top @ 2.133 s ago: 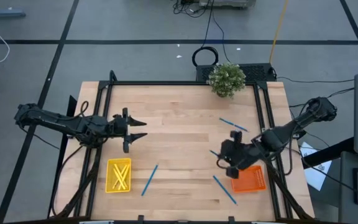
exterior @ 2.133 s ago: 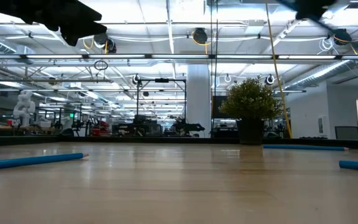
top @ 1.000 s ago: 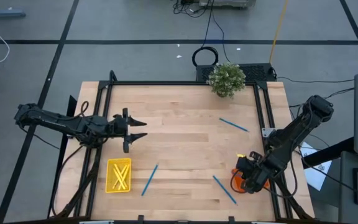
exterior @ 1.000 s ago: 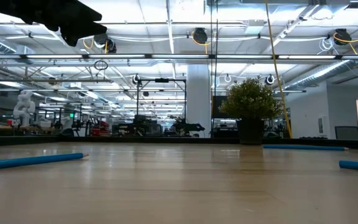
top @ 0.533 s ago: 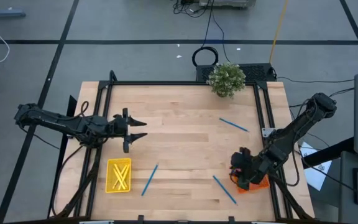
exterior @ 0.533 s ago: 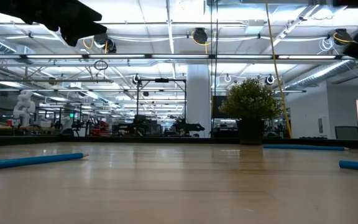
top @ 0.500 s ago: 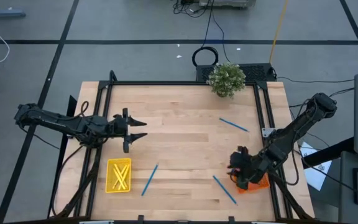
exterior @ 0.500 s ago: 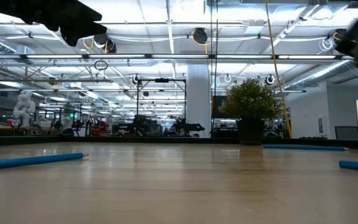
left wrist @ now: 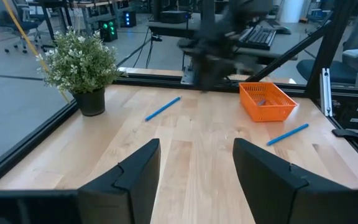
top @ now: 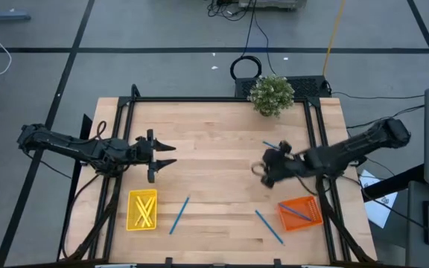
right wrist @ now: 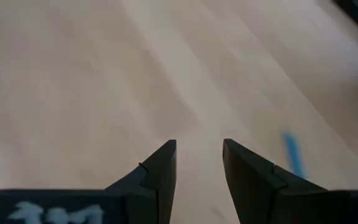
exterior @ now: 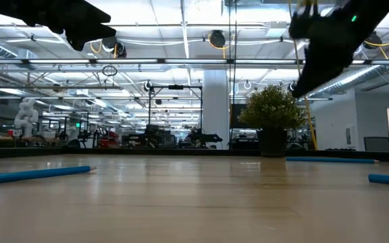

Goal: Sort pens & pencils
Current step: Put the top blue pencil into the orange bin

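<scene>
Several yellow pencils lie in the yellow basket at the near left. One blue pen lies in the orange basket at the near right. More blue pens lie flat on the table: one beside the yellow basket, one left of the orange basket, one toward the far right, partly under my right arm. My right gripper hovers open and empty over the table's middle right, as its wrist view shows. My left gripper waits open above the table's left half.
A potted plant stands at the table's far edge. A black frame runs along the table's sides. Bare wood lies between the two grippers in the middle of the table.
My right gripper has left the orange basket at the near right and swung toward the far edge and the table's middle, sinking as it went. A blue pen now shows lying in the orange basket, which the arm covered before.
</scene>
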Tool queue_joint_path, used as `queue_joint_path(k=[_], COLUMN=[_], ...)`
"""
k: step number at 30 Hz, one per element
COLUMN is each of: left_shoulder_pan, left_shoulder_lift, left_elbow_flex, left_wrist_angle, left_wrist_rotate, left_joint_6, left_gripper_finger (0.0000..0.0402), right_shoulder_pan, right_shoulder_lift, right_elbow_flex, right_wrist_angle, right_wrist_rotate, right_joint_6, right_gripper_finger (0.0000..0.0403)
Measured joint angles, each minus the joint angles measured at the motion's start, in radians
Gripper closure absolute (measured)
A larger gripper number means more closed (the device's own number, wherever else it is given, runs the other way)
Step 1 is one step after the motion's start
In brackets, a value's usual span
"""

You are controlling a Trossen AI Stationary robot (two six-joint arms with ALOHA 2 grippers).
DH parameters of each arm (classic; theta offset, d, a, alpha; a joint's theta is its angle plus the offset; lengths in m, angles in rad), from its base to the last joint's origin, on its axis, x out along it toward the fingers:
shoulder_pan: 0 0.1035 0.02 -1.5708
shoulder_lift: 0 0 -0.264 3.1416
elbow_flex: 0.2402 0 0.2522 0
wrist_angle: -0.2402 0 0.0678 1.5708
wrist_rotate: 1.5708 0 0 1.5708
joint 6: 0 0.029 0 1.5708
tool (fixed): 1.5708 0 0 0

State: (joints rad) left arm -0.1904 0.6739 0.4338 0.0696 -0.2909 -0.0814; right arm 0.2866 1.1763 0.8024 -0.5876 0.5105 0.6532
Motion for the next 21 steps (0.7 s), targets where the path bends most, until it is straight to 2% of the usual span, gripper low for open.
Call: queue_joint_path(k=[3, 7, 9, 15, 21], left_shoulder_pan=[0.0, 0.0, 0.0, 0.0, 0.0], left_shoulder_lift=[0.0, 0.0, 0.0, 0.0, 0.0], left_elbow_flex=[0.0, 0.0, 0.0, 0.0, 0.0], left_wrist_angle=[0.0, 0.0, 0.0, -0.003, -0.016], left_wrist_rotate=[0.0, 0.0, 0.0, -0.001, -0.002], left_joint_6=[0.0, 0.0, 0.004, 0.0, -0.003], left_gripper_finger=[0.0195, 0.0195, 0.0195, 0.0195, 0.0195], right_shoulder_pan=[-0.15, -0.333, -0.397, -0.522, -0.579], right_shoulder_lift=[0.0, 0.024, 0.04, 0.102, 0.164], right_elbow_flex=[0.0, 0.0, 0.0, 0.0, 0.0], right_wrist_angle=[-0.16, -0.329, -0.386, -0.464, -0.509], right_wrist_rotate=[-0.079, -0.271, -0.332, -0.357, -0.359], right_joint_6=[0.023, 0.042, 0.04, -0.092, -0.232], right_gripper_finger=[0.028, 0.028, 0.028, 0.028, 0.028])
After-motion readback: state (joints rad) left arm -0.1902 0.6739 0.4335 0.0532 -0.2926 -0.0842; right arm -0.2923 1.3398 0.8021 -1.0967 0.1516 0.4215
